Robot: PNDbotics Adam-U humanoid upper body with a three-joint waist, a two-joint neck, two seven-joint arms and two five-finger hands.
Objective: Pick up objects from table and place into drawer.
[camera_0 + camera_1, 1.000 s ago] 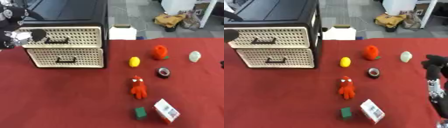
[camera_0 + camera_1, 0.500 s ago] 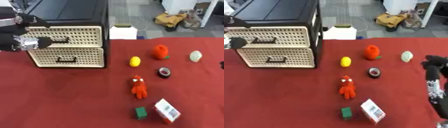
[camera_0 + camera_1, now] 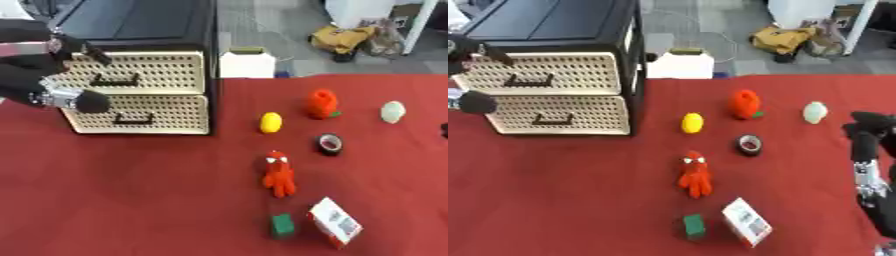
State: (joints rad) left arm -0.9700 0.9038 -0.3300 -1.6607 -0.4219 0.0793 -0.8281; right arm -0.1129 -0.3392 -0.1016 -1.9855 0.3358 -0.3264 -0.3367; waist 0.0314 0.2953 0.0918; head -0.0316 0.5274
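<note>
Left robot hand: our left robot hand (image 3: 54,75) sits at 9 o'clock in front of the drawer unit (image 3: 140,92); a second ago it was higher and further out, so it has moved in onto the drawer fronts. Fingers are curled and spread, holding nothing we can see.
Right robot hand: our right robot hand (image 3: 866,145) rests at 3 o'clock on the worktop (image 3: 131,190), fingers up and relaxed, unchanged and idle.
Drawers: the upper drawer (image 3: 144,72) and lower drawer (image 3: 140,112) both look closed; whether a finger touches a handle we cannot tell.
Objects: the yellow lemon (image 3: 271,122), orange fruit (image 3: 321,103), pale egg (image 3: 393,112) and tape roll (image 3: 330,144) lie around 2 o'clock; the red toy (image 3: 279,173), green block (image 3: 282,224) and small box (image 3: 335,228) lie toward 5 o'clock. None has shifted.
Meaning: we judge we are opening a drawer first; nothing is picked up yet, so the task is barely begun.
</note>
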